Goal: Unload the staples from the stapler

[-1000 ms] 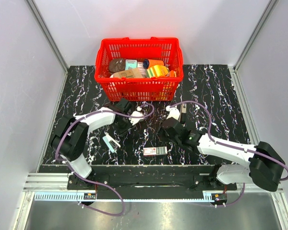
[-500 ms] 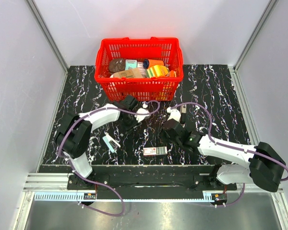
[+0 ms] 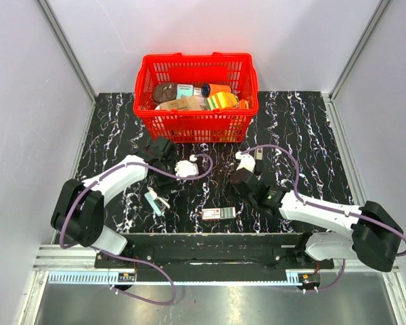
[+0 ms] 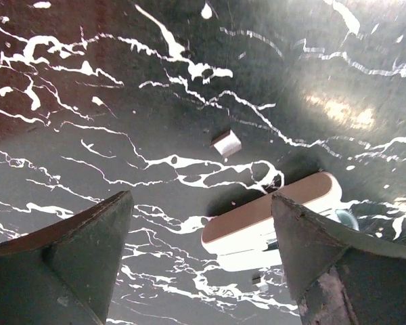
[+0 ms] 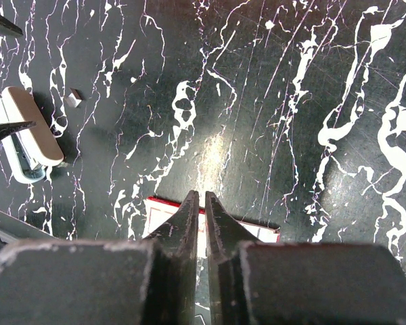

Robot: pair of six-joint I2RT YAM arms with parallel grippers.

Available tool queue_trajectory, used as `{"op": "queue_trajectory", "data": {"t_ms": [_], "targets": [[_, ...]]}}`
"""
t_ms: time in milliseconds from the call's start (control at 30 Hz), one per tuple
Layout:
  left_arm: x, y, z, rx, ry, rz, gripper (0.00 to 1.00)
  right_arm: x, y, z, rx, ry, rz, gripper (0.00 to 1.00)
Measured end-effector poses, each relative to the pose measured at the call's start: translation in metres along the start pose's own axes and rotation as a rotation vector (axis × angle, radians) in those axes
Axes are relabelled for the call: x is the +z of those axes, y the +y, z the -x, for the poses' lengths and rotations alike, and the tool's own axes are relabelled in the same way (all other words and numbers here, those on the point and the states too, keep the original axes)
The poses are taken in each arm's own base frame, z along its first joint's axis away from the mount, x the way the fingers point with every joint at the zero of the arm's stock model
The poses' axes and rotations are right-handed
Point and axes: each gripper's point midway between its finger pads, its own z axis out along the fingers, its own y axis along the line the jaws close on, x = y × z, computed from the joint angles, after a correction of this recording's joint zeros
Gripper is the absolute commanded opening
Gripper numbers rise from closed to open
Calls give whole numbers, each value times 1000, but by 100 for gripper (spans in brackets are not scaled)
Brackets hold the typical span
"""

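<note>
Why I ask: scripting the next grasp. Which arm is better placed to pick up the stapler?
Left. Its end effector is open, and the stapler lies just ahead between its fingers. The right end effector is nearly closed above the carton, with the stapler off to its side.

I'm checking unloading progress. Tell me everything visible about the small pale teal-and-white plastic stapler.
The small pale teal-and-white plastic stapler lies flat on the black white-veined table, front left. Elongated, rounded ends: a white upper half over a teal lower half that peeks out at one end. Whether the halves are shut is unclear. Only the table touches it; the open left gripper hovers above, apart. A small grey block lies beside it, not touching.
</note>
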Motion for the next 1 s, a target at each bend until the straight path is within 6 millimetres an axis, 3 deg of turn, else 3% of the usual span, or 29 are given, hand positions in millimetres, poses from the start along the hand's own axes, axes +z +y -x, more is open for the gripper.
{"op": "queue_trajectory", "data": {"t_ms": [167, 467, 833, 1000], "targets": [[5, 2, -12, 104, 16, -10, 89, -1, 0, 0, 2, -2, 1, 13], [21, 18, -4, 209, -10, 24, 88, -3, 0, 5, 8, -23, 1, 11], [37, 6, -18, 278, 17, -31, 88, -4, -2, 4, 9, -27, 0, 9], [37, 6, -15, 298, 10, -27, 88, -4, -1, 5, 10, -30, 3, 9]]}}
